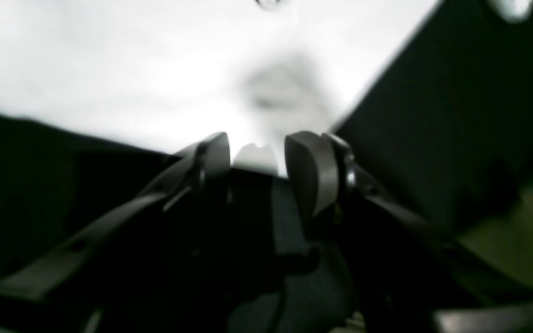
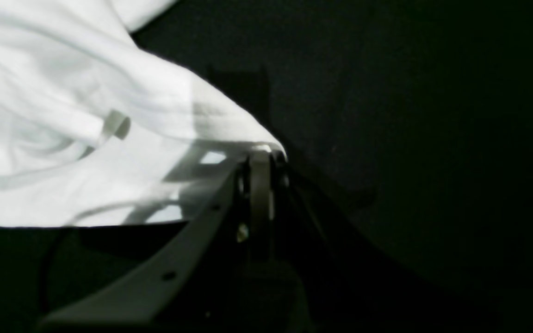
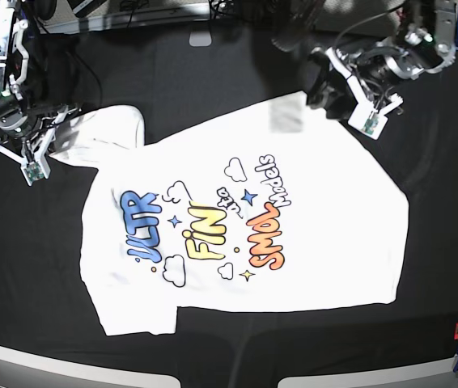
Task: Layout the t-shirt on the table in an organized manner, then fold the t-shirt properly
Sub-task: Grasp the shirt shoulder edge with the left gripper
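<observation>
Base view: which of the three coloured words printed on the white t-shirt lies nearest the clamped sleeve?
The blue word; the yellow and orange ones sit farther from that sleeve.

- Left gripper (image 1: 257, 159): two dark grey rounded pads, each on a black bracket with a bright screw just outside the jaws.
- Right gripper (image 2: 261, 159): thin grey fingers (image 2: 260, 185), a brassy screw below the jaws, a grey strut with small holes behind.
- Both arms: white and silver links with black cables; small white camera boxes beside the jaws.

Blurred, overexposed wrist views (deep black shadows); sharper, evenly lit base view.
</observation>
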Tool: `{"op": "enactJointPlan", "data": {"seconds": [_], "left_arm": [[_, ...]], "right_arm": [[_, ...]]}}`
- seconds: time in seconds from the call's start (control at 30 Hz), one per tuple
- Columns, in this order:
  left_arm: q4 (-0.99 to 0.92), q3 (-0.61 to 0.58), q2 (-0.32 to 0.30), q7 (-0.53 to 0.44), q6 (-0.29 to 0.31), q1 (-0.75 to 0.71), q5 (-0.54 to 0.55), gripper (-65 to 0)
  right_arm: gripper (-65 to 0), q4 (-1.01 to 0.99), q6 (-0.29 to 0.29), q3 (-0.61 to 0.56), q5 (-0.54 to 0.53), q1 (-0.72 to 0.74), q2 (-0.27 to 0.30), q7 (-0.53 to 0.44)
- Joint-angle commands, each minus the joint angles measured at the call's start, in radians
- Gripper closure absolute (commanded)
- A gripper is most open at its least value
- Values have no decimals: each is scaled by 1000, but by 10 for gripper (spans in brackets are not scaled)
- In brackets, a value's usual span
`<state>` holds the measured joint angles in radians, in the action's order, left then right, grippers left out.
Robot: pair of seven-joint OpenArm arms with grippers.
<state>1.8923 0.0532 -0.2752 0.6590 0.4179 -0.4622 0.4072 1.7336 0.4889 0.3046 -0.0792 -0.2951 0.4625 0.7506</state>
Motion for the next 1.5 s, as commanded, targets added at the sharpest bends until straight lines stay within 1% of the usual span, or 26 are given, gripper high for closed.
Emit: {"op": "enactJointPlan", "data": {"seconds": [0.0,0.07,0.13,0.2,0.23,0.3,0.37,0.43,0.53,0.57,0.77,0.8,1.0,1.07,1.1,1.13,1.2,1.3,1.4,1.47], "left_arm": [[18,4,5,-34,-55,0,-10,-232],[13,4,16,-52,-170,0,-45,-232],[-8,5,17,-68,-261,9,-89,-232],[-50,5,17,-37,-317,33,-85,-232],[-75,4,17,-13,-325,50,-56,-232],[-126,4,18,37,-321,85,56,-232],[-165,5,23,60,-321,112,159,-232],[-188,5,36,62,-320,128,223,-232],[-193,5,61,43,-314,146,286,-232],[-193,5,66,36,-304,154,299,-232],[-191,4,76,29,-185,248,385,-232],[-191,4,76,30,-175,267,384,-232],[-192,4,87,21,-170,394,377,-232],[-192,4,108,20,-170,439,337,-232],[-192,4,120,35,-171,458,318,-232],[-192,4,130,65,-171,475,313,-232],[-192,4,139,170,-170,493,296,-232],[-192,5,138,315,-171,483,227,-232],[-192,5,124,402,-171,447,169,-232],[-192,5,97,400,-171,409,157,-232]], "right_arm": [[0,15,-6,9,-3,12,19,-12],[0,15,-6,9,-3,12,19,-8],[0,15,-6,9,-3,12,19,-6],[0,15,-6,9,-15,13,19,-6],[0,15,-6,9,-31,13,19,-6],[0,15,-5,9,-54,12,19,-6],[0,15,-4,9,-63,13,19,-6],[0,15,-4,9,-62,12,19,-3],[0,15,-3,9,-62,13,19,2],[0,16,-3,9,-62,12,19,2],[0,15,-3,9,-62,13,19,2],[0,15,-3,9,-62,12,19,2],[0,16,-3,9,-62,13,19,2],[0,16,-3,9,-62,13,19,1],[0,16,-3,9,-62,13,19,2],[0,16,-3,9,-62,13,19,2],[0,16,-3,9,-62,13,19,6],[0,15,-3,9,-62,12,19,14],[0,16,-3,9,-62,13,19,14],[0,15,-3,9,-63,13,19,13]]}}
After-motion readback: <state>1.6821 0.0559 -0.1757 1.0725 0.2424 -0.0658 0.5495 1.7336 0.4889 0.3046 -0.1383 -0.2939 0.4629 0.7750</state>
